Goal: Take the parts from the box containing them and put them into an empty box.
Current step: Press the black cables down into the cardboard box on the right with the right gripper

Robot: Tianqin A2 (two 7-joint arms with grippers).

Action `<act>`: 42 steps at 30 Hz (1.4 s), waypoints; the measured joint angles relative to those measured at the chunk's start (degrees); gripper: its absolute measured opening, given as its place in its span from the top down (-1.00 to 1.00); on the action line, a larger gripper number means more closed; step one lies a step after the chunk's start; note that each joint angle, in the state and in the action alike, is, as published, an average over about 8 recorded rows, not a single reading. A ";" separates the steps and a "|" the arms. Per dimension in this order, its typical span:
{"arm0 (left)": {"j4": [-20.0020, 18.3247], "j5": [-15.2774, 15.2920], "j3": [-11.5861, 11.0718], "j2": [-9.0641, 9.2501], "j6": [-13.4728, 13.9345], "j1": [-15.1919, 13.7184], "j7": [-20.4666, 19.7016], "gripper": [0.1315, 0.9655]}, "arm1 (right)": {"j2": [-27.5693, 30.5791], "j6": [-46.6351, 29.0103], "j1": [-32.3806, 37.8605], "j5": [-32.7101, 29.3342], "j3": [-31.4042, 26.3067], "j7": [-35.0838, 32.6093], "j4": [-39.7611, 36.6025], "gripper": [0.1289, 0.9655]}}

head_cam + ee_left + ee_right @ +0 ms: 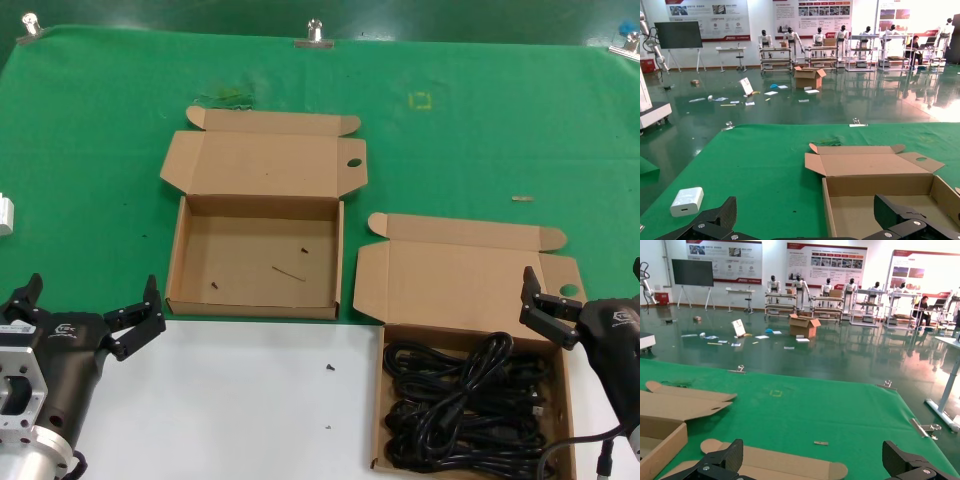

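Several black power cables lie coiled in the brown box at the near right, its lid open behind it. The empty box with dark specks on its floor stands left of it, lid open; it also shows in the left wrist view. My left gripper is open and empty, hovering near the empty box's near left corner. My right gripper is open and empty, above the far right corner of the cable box, over its lid.
A green mat covers the far table; the near part is white. A white adapter lies at the left edge, also in the left wrist view. A small tan scrap lies behind the cable box's open lid. Metal clips hold the mat's far edge.
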 joint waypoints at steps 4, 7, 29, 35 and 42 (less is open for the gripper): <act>0.00 0.00 0.00 0.00 0.00 0.00 0.00 -1.00 | 0.00 0.00 0.00 0.00 0.00 0.00 0.00 -1.00; 0.00 0.00 0.00 0.00 0.00 0.00 0.00 -1.00 | 0.00 0.00 0.00 0.00 0.00 0.00 0.00 -1.00; 0.00 0.00 0.00 0.00 0.00 0.00 0.00 -1.00 | 0.00 0.00 0.00 0.00 0.00 0.00 0.00 -1.00; 0.00 0.00 0.00 0.00 0.00 0.00 0.00 -1.00 | 0.00 0.00 0.00 0.00 0.00 0.00 0.00 -1.00; 0.00 0.00 0.00 0.00 0.00 0.00 0.00 -0.97 | 0.00 0.00 0.00 0.00 0.00 0.00 0.00 -1.00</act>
